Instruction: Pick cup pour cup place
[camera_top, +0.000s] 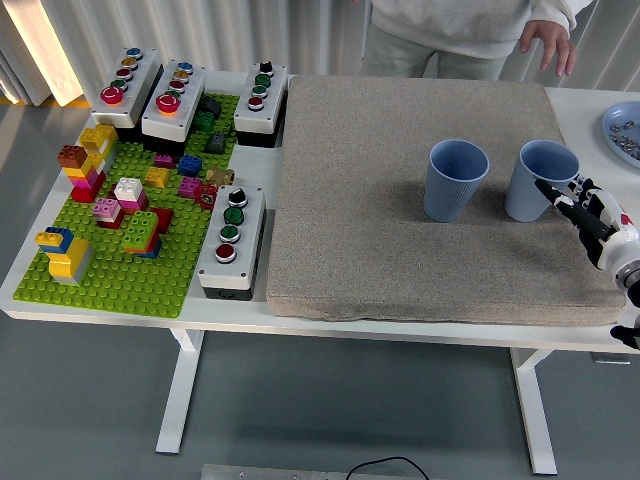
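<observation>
- head view: your right hand (592, 215) sits fingers spread, empty, at the right pale blue ribbed cup (541, 182).
- wrap it mid-wall before lifting toward the left blue cup (456, 181).

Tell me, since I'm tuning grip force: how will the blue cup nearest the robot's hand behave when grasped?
The right cup looks thin-walled, so probably light and somewhat squeezable. Its ribbed sides should help the right hand grip. Tall, narrowing downward, on a soft grey mat, it may tip if nudged.

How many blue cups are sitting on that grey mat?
2. The left cup stands near the middle of the grey mat; the right cup stands beside it toward the mat's right edge, with the robot's right hand next to it. None looks hidden.
</observation>
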